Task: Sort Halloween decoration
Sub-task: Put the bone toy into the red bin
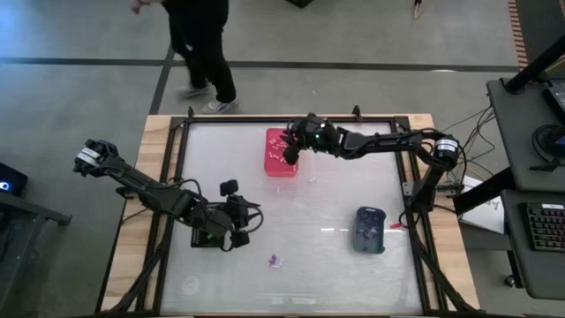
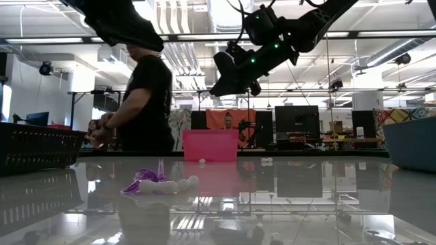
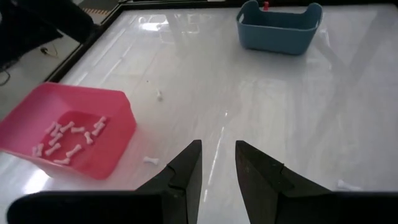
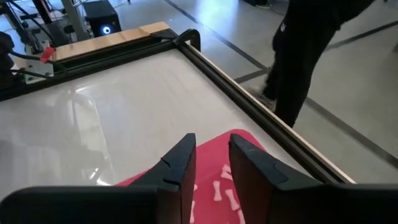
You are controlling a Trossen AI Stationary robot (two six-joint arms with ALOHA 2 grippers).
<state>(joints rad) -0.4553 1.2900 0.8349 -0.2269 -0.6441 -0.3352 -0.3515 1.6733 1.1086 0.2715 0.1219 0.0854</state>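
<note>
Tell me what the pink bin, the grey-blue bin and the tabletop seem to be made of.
Pink bin: probably moulded plastic, with smooth, evenly coloured, slightly translucent-looking walls. It holds small white bone-shaped pieces.
Grey-blue bin: likely plastic too, matte, with a rolled rim and rounded corners.
Tabletop: a glossy white sheet, perhaps acrylic or laminate. It mirrors the ceiling lights and the bins; the exact material cannot be told.

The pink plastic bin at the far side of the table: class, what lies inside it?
Inside the pink plastic bin lie several small white bone-shaped pieces scattered on its floor. The right gripper hovers above its edge, covering part of it in the high view.
</note>
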